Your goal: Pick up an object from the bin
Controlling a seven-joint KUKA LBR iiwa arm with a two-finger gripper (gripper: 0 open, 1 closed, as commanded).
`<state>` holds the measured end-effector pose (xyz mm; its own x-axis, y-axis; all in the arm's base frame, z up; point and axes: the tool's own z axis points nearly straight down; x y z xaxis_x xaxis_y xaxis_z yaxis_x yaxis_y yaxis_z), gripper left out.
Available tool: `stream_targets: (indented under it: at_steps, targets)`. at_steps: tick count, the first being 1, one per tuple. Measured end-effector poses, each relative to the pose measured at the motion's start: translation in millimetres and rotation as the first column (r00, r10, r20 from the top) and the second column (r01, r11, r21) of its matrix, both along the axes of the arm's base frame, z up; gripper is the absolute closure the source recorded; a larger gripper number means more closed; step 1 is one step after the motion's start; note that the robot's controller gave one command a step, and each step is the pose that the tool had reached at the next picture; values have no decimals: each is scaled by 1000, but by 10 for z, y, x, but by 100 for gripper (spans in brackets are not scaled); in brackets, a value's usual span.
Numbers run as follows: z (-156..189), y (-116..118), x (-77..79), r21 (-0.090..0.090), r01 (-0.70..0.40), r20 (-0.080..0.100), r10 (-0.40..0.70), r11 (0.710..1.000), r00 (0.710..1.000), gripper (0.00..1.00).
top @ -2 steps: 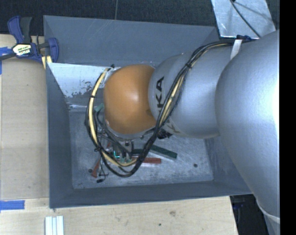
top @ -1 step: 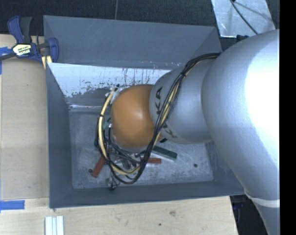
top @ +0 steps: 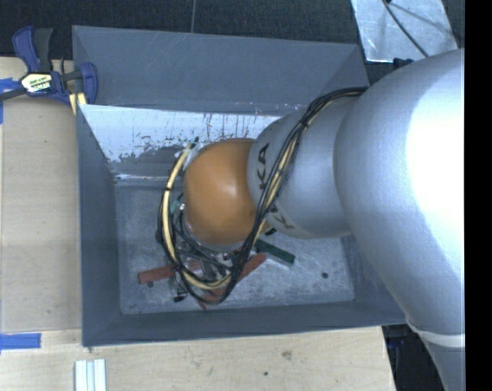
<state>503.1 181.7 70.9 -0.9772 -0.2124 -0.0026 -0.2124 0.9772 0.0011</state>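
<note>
Reddish-brown stick [top: 155, 275] lies flat across the bin [top: 99, 243] floor, running left-right under the arm's orange cover [top: 217, 190]; jaws hidden, I cannot tell their state.

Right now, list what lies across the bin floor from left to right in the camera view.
Reddish-brown strip → the arm's orange wrist cover with its cables → dark green strip.

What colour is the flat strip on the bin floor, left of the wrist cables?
The strip is reddish brown, seen best in the camera view.
</note>
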Motion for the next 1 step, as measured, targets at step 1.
stream_targets:
  at_steps: [1]
  targets:
    - [1571,60,118,1,-88,9,88,996,996,100]
